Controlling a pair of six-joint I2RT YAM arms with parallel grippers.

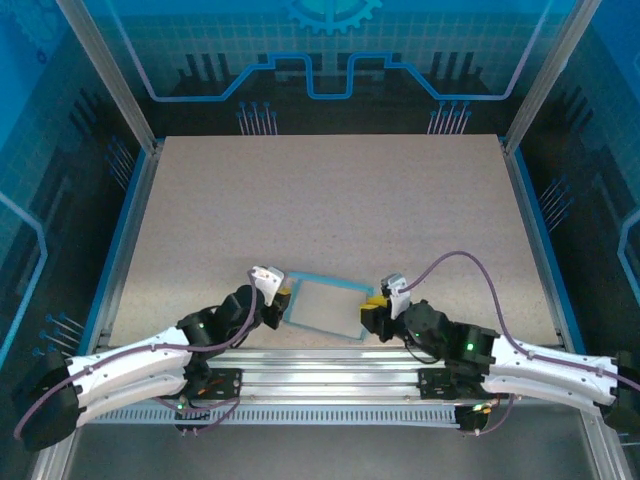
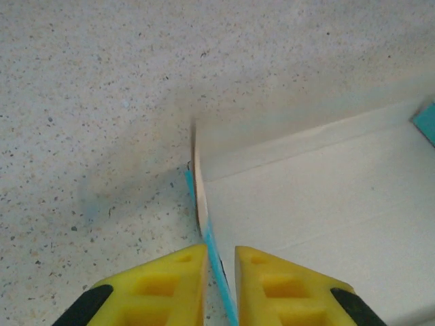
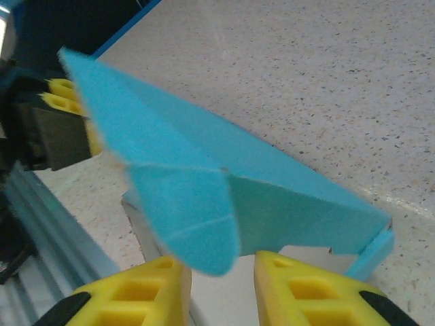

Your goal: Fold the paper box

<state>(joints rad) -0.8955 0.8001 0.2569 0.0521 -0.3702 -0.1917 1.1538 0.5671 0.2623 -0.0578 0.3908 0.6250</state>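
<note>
Straddles paper box (image 1: 322, 305) wall with narrow left hand (image 2: 221, 252); straddles blue flap (image 3: 194, 210) with parted right hand (image 3: 222, 261) (no grip). Risks springback: unheld flap unfolding, crease too soft.

Blue paper box (image 3: 285, 197) flap at parted right claw (image 3: 222, 285)

We see the paper box (image 1: 325, 306) lying on the worktop (image 1: 330, 200) near its front edge, between our two hands: the left hand (image 1: 284, 297) straddles its left wall, the right hand (image 1: 372, 308) sits at its right end.
</note>
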